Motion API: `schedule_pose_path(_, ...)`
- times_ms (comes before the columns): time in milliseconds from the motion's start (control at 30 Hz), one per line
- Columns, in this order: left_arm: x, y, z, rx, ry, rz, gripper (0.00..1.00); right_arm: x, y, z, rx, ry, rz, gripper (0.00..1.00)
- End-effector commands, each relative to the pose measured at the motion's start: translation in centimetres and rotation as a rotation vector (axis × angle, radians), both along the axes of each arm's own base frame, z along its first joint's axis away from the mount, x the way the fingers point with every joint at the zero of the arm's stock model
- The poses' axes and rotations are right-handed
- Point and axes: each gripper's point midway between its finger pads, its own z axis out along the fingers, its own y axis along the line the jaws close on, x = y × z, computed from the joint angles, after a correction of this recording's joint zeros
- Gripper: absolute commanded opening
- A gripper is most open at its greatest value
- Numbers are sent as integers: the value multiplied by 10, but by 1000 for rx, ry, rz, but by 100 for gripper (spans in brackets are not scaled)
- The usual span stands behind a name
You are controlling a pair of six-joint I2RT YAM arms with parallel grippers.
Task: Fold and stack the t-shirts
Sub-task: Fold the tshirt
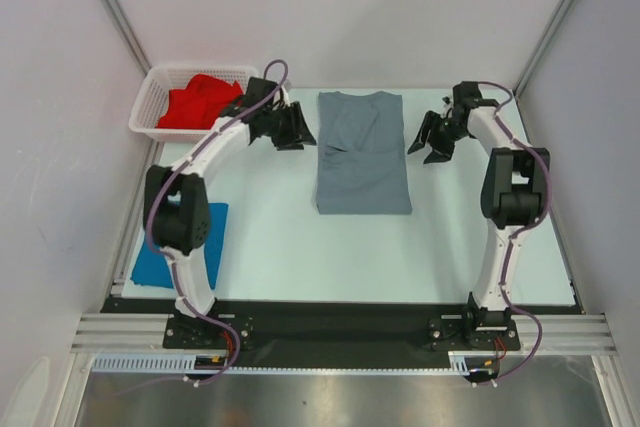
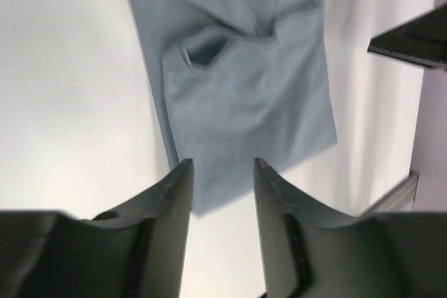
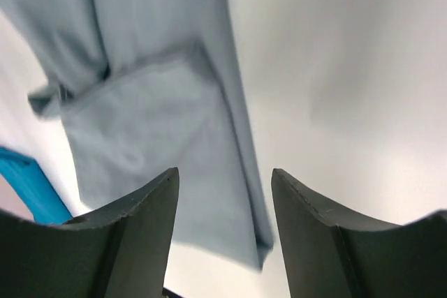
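Both my arms are stretched out and curled inward either side of the grey t-shirt (image 1: 364, 152), which lies far-centre on the table (image 1: 300, 247), folded narrow, long axis pointing away from me, collar farthest. The left gripper (image 1: 290, 130) and right gripper (image 1: 432, 144) are both spread, empty.

One t-shirt (image 1: 365, 152) was laid on the counter (image 1: 300, 247) between the left hand (image 1: 292, 137) and right hand (image 1: 428, 150), another t-shirt (image 1: 200, 102) was heaped in the basket (image 1: 143, 117) far left, a third t-shirt (image 1: 150, 267) was folded near left.
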Motion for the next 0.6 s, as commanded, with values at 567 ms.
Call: schedule_pose_path(567, -97, -18, -25, -287, -82, -245, 52, -117, 35, 6, 222, -52, 79, 60)
